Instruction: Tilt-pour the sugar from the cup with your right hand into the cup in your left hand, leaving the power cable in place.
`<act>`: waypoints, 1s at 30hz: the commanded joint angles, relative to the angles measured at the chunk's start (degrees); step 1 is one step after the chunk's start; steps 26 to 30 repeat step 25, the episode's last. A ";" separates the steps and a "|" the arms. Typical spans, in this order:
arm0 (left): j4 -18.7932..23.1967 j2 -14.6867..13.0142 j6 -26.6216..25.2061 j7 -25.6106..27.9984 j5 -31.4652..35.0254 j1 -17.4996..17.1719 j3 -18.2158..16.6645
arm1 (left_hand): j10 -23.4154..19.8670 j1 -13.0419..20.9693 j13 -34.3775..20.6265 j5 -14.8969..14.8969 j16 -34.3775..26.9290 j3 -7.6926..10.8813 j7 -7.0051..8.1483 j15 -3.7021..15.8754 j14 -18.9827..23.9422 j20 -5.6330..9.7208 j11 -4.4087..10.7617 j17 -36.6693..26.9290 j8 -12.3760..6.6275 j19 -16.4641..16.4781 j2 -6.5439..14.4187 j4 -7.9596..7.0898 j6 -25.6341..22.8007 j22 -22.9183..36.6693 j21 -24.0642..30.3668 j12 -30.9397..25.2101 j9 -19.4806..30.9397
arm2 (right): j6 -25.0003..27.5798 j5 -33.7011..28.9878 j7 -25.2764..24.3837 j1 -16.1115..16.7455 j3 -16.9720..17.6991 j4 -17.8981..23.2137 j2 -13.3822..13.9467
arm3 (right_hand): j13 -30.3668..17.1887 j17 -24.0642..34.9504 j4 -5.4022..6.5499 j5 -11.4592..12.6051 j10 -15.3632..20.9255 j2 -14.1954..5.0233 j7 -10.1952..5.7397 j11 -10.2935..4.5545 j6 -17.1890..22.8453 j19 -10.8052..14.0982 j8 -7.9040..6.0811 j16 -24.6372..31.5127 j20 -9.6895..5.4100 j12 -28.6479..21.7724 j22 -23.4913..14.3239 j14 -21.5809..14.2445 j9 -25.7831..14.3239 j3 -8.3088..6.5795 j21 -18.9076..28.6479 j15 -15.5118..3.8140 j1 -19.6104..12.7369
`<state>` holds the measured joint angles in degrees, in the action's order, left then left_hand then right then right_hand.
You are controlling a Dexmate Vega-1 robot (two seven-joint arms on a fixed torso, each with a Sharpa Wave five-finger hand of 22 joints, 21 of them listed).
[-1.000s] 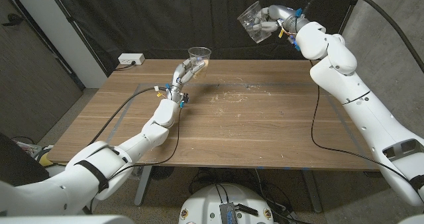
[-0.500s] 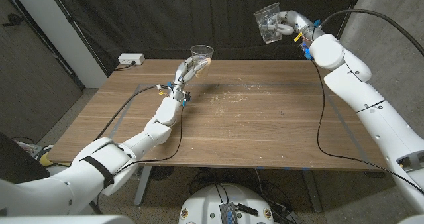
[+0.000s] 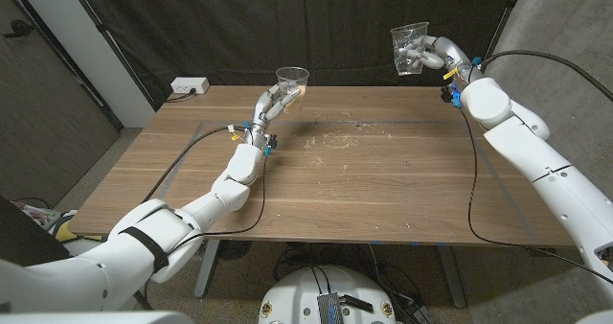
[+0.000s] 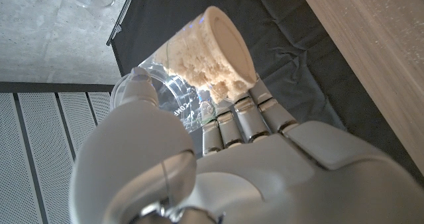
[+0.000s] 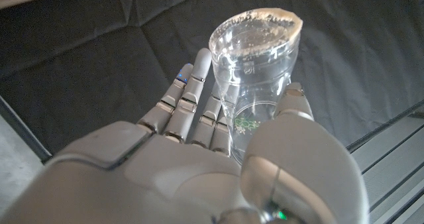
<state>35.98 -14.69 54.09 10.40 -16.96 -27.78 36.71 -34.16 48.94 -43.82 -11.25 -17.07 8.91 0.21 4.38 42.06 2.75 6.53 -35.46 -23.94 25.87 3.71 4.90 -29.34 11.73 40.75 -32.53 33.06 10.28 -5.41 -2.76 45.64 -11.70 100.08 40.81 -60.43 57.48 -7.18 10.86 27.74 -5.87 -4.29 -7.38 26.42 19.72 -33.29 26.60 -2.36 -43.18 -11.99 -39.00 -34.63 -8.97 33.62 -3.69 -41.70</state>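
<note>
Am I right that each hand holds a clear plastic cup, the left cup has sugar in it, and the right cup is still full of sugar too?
Not quite. The right hand does hold a clear plastic cup, but the right wrist view shows it nearly empty, with only grains clinging to its wall. The rest stands: the left hand holds the cup with sugar in it.
</note>
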 commanded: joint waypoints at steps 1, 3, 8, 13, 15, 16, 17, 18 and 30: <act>0.93 -0.59 -0.78 -0.58 -0.44 -0.98 -1.07 | -0.64 0.19 -0.18 -0.19 0.34 -0.16 -0.08 4.80 0.05 1.41 0.74 -0.23 -0.04 -0.16 0.09 0.06 -0.21 0.08 0.46 0.31 0.29 | -14.49 10.38 -7.38 2.23 -0.33 -9.81 0.18 | 0.14 -0.61 0.25 -0.23 -0.52 0.01 -0.62 0.55 0.52 -0.40 0.30 -0.60 -0.23 0.55 0.07 -0.06 0.08 0.10 -0.38 -9.37 1.12; 1.65 -0.82 -1.30 -0.33 -0.37 -1.21 -1.07 | -0.70 0.20 -0.28 -0.19 0.32 -0.17 0.04 4.76 0.14 1.47 0.85 -0.24 -0.10 -0.08 0.12 0.04 -0.35 0.08 0.51 0.25 0.32 | -16.02 10.95 -8.33 2.18 -0.78 -11.54 -0.19 | 0.37 -0.74 0.24 -0.25 -0.59 0.07 -0.72 0.67 0.41 -0.47 0.31 -0.78 -0.19 0.73 0.07 -0.18 0.04 0.12 -0.43 -9.39 1.18; 0.71 -0.01 -1.72 -1.74 -1.24 -0.69 -0.99 | -0.60 0.19 -0.29 -0.20 0.38 -0.18 -0.09 4.86 0.04 1.42 0.69 -0.29 0.03 -0.22 0.22 -0.01 -0.11 0.07 0.51 0.32 0.33 | -20.50 12.84 -9.61 1.89 -2.18 -16.70 -1.67 | 0.59 -0.97 0.20 -0.25 -0.59 0.02 -0.66 0.77 0.48 -0.51 0.31 -1.07 -0.14 0.89 0.07 -0.40 0.09 0.05 -0.48 -9.41 1.16; -2.22 1.27 -0.41 -3.51 -1.80 0.55 -1.18 | -0.55 0.27 -0.31 -0.21 0.44 -0.20 -0.03 4.80 0.05 1.33 0.55 -0.33 0.00 -0.27 0.30 0.00 -0.08 0.07 0.58 0.39 0.51 | -23.32 14.07 -10.05 1.11 -3.66 -20.35 -2.58 | 0.62 -1.05 0.18 -0.28 -0.59 0.02 -0.74 0.60 0.45 -0.59 0.35 -1.23 -0.17 0.93 0.07 -0.61 0.16 0.01 -0.55 -9.41 1.18; -3.78 1.83 0.14 -4.77 -2.00 1.29 -1.22 | -0.59 0.23 -0.26 -0.18 0.45 -0.28 -0.07 4.87 0.08 1.39 0.58 -0.34 0.01 -0.28 0.18 -0.01 -0.15 0.06 0.60 0.43 0.50 | -24.63 14.27 -10.37 0.73 -4.51 -22.41 -3.32 | 0.63 -1.07 0.19 -0.30 -0.51 0.02 -0.76 0.61 0.51 -0.60 0.36 -1.30 -0.17 0.92 0.07 -0.66 0.22 0.01 -0.56 -9.41 1.22; -4.26 2.04 0.31 -5.04 -2.03 1.50 -1.29 | -0.55 0.22 -0.31 -0.18 0.47 -0.29 -0.09 4.76 0.06 1.38 0.80 -0.35 0.01 -0.28 0.21 -0.02 -0.14 0.06 0.61 0.44 0.53 | -25.12 14.47 -10.47 0.65 -4.76 -23.01 -3.50 | 0.70 -1.10 0.20 -0.31 -0.38 -0.01 -0.72 0.55 0.61 -0.58 0.34 -1.39 -0.16 0.92 0.07 -0.70 0.25 0.00 -0.57 -9.41 1.24; -4.68 2.24 0.42 -5.43 -2.18 1.66 -1.41 | -0.62 0.22 -0.30 -0.18 0.48 -0.30 -0.03 4.78 0.05 1.43 0.80 -0.36 -0.01 -0.27 0.19 -0.02 -0.22 0.06 0.63 0.42 0.52 | -25.43 14.72 -10.58 0.62 -4.94 -23.44 -3.65 | 0.63 -1.12 0.20 -0.32 -0.42 0.00 -0.80 0.62 0.59 -0.58 0.37 -1.44 -0.16 0.91 0.06 -0.71 0.29 0.00 -0.58 -9.41 1.26; -5.11 2.51 0.47 -5.86 -2.38 1.85 -1.55 | -0.70 0.21 -0.31 -0.17 0.46 -0.34 0.05 4.78 0.14 1.52 0.85 -0.36 -0.05 -0.16 0.14 -0.01 -0.37 0.06 0.67 0.39 0.49 | -25.48 14.95 -10.68 0.60 -5.10 -23.70 -3.72 | 0.60 -1.13 0.20 -0.32 -0.44 -0.01 -0.75 0.58 0.60 -0.59 0.36 -1.48 -0.16 0.90 0.06 -0.72 0.28 -0.01 -0.58 -9.41 1.27; -5.76 3.25 0.51 -7.00 -2.53 2.13 -2.24 | -0.85 0.15 -0.18 -0.17 0.52 -0.43 -0.02 4.84 0.13 1.48 0.85 -0.41 0.07 -0.27 0.14 -0.07 -0.43 0.05 0.70 0.46 0.34 | -25.79 16.45 -10.30 -0.33 -5.97 -25.15 -3.65 | 0.69 -1.25 0.24 -0.35 -0.27 -0.11 -0.74 0.70 0.87 -0.74 0.30 -1.78 -0.01 0.93 0.05 -0.93 0.38 -0.07 -0.69 -9.41 1.38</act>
